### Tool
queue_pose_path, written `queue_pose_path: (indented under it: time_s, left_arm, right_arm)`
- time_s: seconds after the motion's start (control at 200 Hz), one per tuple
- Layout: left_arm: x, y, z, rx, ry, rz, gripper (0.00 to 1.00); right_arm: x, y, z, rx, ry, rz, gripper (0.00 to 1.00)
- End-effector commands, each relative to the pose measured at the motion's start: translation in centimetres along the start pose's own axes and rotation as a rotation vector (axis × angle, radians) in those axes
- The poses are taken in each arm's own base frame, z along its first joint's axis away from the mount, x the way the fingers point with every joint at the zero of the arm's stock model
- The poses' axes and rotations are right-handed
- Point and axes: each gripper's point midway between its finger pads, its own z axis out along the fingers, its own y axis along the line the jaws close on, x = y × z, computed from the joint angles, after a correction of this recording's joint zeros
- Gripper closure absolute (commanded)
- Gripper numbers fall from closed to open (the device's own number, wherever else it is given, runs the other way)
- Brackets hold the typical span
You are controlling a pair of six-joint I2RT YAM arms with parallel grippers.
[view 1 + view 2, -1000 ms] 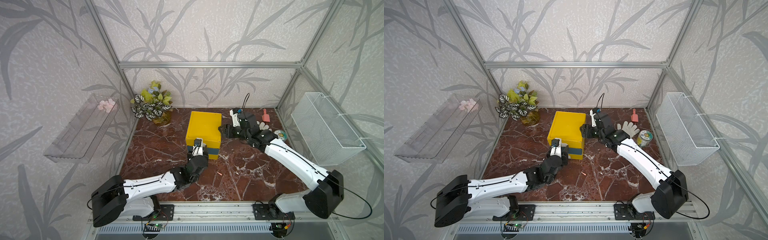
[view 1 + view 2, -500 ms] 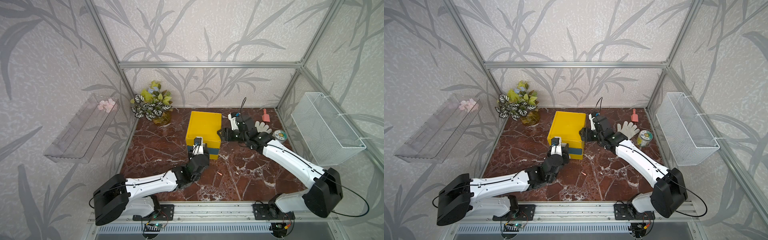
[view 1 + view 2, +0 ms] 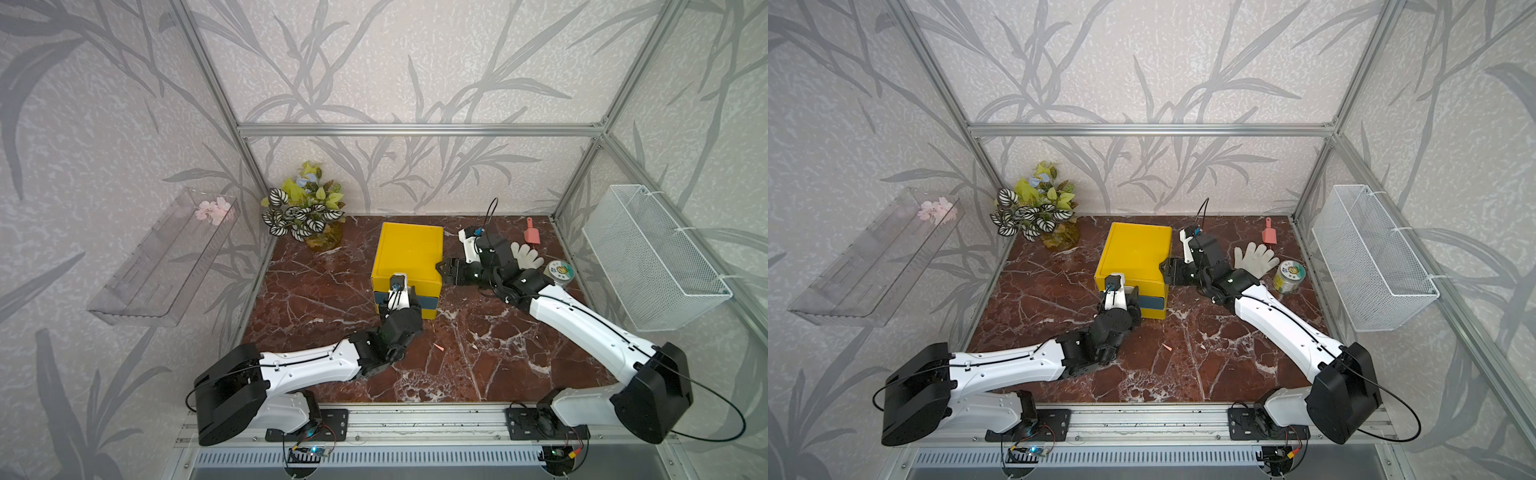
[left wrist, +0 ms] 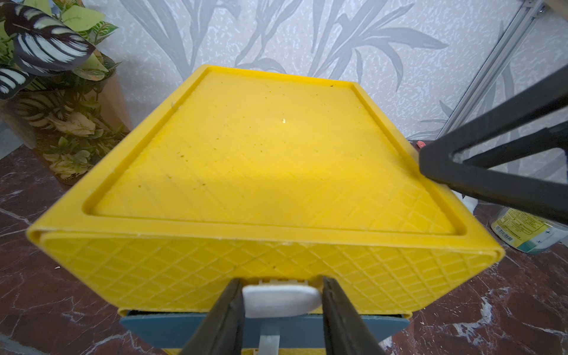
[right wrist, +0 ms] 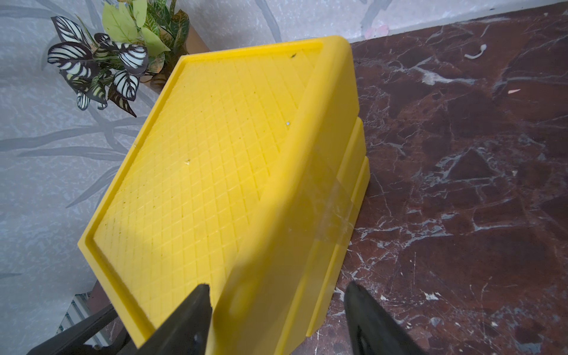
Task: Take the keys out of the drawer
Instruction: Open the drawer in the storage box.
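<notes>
Standing toward the back of the marble table (image 3: pixel 478 353), a yellow box (image 3: pixel 409 249) is seen in both top views, its front turned to the robot. The right pincer (image 5: pixel 276 286) is held wide open across the box's upper right edge, one finger over the lid and one off the side, with nothing gripped. A blue drawer (image 4: pixel 153 325) is set low in the front and looks shut or nearly so. The white handle (image 4: pixel 279 299) of the yellow drawer above it runs crosswise along the drawer front, and it is flanked closely by the fingers (image 4: pixel 227 313) of the left pincer (image 4: pixel 281 284), the nearer one. Whether the handle is already clamped cannot be told. The keys are not seen anywhere and are judged to lie inside the drawer, straight beyond the left pincer. Their direction and long axis cannot be told. A pull toward the robot is judged to be called for.
</notes>
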Motion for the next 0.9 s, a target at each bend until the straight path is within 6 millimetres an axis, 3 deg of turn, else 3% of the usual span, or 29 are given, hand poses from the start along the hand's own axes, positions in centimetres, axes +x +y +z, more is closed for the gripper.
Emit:
queue_pose_path:
  time_s: [0.0, 0.485, 0.895]
  left_arm:
    - [-0.9, -0.1, -0.1, -0.01, -0.012, -0.026, 0.59]
    - [-0.5, -0.3, -1.6, -0.007, -0.011, -0.027, 0.59]
    - [0.6, 1.0, -3.8, -0.016, 0.002, -0.061, 0.59]
  right_arm:
    - [-0.7, 0.8, -1.1, -0.026, -0.038, -0.006, 0.28]
    - [-1.2, 0.6, -1.9, -0.019, -0.08, -0.007, 0.28]
    - [-1.4, 0.9, -2.4, -0.027, -0.086, -0.007, 0.29]
